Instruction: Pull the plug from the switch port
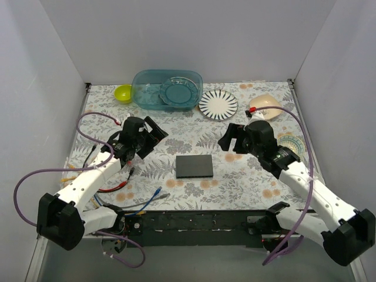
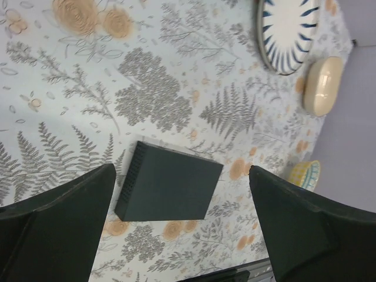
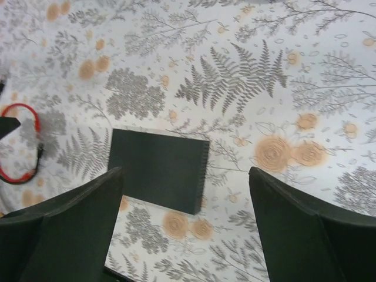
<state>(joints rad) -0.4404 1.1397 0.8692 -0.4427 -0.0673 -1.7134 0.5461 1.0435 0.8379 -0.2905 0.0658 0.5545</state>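
Observation:
The switch (image 1: 194, 166) is a flat matte-black box lying on the floral cloth at the middle of the table. It also shows in the left wrist view (image 2: 167, 191) and the right wrist view (image 3: 155, 167), with a ridged edge. No cable joins it in any view. Loose cable ends (image 1: 132, 171) lie to its left, and I cannot tell which one is the plug. My left gripper (image 1: 154, 136) hangs open and empty up and to the left of the switch (image 2: 182, 170). My right gripper (image 1: 230, 136) hangs open and empty up and to its right (image 3: 186, 170).
Red (image 1: 114, 188), blue (image 1: 154, 194) and yellow cables lie at the front left; the red loop (image 3: 20, 144) shows again. At the back stand a teal bin (image 1: 141, 88), a green bowl (image 1: 123, 93), a striped plate (image 1: 218, 104) and a beige lid (image 1: 264, 106). A small patterned bowl (image 1: 292, 141) sits right.

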